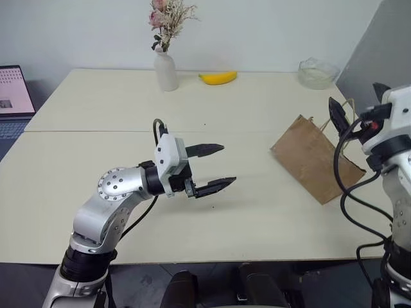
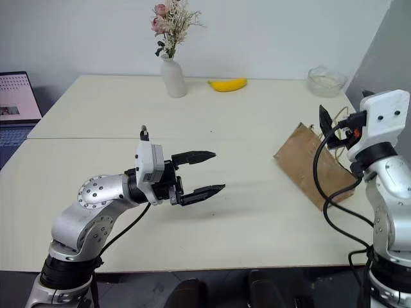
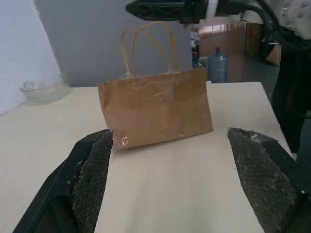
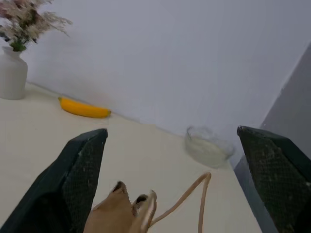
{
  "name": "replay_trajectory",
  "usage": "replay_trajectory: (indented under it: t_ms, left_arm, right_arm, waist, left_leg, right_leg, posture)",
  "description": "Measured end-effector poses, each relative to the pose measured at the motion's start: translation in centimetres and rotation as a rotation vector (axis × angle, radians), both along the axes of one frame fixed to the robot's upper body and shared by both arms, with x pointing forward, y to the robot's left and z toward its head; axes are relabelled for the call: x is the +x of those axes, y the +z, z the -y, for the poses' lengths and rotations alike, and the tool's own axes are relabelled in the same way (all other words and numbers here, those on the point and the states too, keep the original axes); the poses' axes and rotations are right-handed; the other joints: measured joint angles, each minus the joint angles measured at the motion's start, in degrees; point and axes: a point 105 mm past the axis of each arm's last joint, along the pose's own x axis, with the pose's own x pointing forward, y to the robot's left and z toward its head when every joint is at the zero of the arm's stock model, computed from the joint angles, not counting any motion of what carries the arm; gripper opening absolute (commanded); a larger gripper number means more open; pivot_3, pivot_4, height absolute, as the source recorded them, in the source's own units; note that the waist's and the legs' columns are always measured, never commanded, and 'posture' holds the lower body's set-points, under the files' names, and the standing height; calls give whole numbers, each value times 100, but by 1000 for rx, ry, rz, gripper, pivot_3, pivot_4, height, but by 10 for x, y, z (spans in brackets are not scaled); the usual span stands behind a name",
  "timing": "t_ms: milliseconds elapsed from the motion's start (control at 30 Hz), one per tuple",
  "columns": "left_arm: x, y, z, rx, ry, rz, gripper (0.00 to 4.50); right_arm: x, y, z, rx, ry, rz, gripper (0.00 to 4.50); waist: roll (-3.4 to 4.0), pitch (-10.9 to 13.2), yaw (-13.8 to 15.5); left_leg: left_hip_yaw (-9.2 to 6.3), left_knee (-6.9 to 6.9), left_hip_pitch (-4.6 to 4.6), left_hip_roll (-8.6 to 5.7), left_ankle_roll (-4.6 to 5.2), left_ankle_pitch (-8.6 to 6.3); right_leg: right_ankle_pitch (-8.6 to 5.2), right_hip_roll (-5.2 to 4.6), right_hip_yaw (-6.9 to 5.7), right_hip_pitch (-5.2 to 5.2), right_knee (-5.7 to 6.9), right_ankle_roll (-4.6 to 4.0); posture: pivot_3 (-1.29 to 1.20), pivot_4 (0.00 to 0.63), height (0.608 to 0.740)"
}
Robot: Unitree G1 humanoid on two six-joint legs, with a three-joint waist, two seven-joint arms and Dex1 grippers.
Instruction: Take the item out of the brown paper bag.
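Note:
The brown paper bag (image 1: 313, 163) stands on the right part of the cream table (image 1: 128, 167), its two tan cord handles (image 3: 148, 46) raised. The item is hidden from view. My left gripper (image 1: 228, 164) hovers over the middle of the table, pointing level at the bag's broad side (image 3: 155, 107) with a clear stretch of table between them; it is open and empty. My right gripper (image 1: 356, 102) hangs open just above the bag's top edge (image 4: 121, 208) and holds nothing. A black finger (image 3: 160, 8) of the right gripper shows above the handles in the left wrist view.
A white vase (image 1: 166, 69) with dried flowers, a yellow banana (image 1: 218, 77) and a clear glass bowl (image 1: 316, 72) stand along the table's far edge. A laptop (image 1: 13, 96) sits off the far left. A grey panel (image 1: 379, 45) rises at the right.

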Motion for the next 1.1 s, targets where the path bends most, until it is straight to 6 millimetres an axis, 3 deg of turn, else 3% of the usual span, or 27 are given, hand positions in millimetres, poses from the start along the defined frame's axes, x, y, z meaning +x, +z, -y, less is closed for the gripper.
replay_trajectory:
  t_ms: [200, 300, 400, 667, 767, 1100]
  left_arm:
    - [-1, 0, 5, -1, -19, -7, 3941]
    - [-1, -3, 6, 1, -17, -16, 3941]
    - [-1, -3, 7, -6, -12, -14, 3988]
    - [-1, -7, 8, -10, -8, -25, 3988]
    - [-2, -6, 8, -9, -8, -23, 3988]
    - [-1, -9, 7, -14, 28, -42, 3988]
  right_arm:
    - [17, -26, 15, 110, -39, -209, 4500]
    - [23, -29, 19, 147, -44, -245, 4500]
    - [28, -30, 23, 169, -50, -259, 3881]
    - [34, -27, 28, 203, -51, -249, 998]
    - [35, -25, 25, 212, -31, -242, 162]
    - [38, -14, 12, 115, 75, -211, 24]
  waist:
    - [0, 0, -2]
    - [2, 2, -3]
    - [3, 2, -3]
    - [4, 3, -3]
    - [6, 4, -4]
    - [10, 6, -6]
  left_leg:
    - [5, -2, -8, 0, 2, -1]
    - [2, -2, -10, 1, 2, -1]
    - [3, -2, -9, 0, 2, -1]
    - [3, -2, -10, 0, 2, -1]
    - [3, -3, -10, 0, 2, -1]
    - [5, -2, -10, 0, 2, -1]
  right_leg:
    - [0, 0, 4, -3, -10, 1]
    - [0, 1, 2, -6, -10, 1]
    - [0, 2, 2, -5, -9, 1]
    - [0, 3, 2, -6, -9, 1]
    - [0, 3, 3, -6, -9, 1]
    - [0, 3, 3, -6, -11, 1]
  posture:
    - [0, 150, 740]
    - [0, 150, 740]
    - [0, 150, 740]
    - [0, 150, 740]
    - [0, 150, 740]
    - [0, 150, 740]
